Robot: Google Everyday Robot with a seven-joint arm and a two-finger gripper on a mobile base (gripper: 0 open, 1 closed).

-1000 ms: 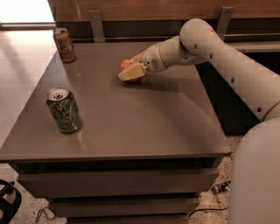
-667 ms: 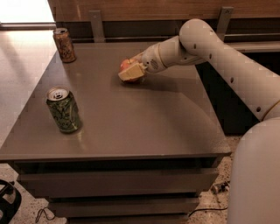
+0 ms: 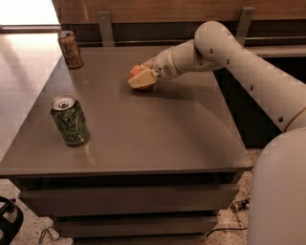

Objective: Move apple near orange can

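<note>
The apple (image 3: 136,72) is orange-red and sits at the far middle of the grey table (image 3: 143,129), mostly hidden behind my gripper's pale fingers. My gripper (image 3: 142,79) is shut on the apple, low at the table surface. The orange can (image 3: 70,49) stands upright at the table's far left corner, well to the left of the apple.
A green-and-black patterned can (image 3: 70,120) stands upright near the table's front left. My arm (image 3: 224,52) reaches in from the right over the far side. A wooden wall (image 3: 167,9) runs behind the table. Floor lies to the left.
</note>
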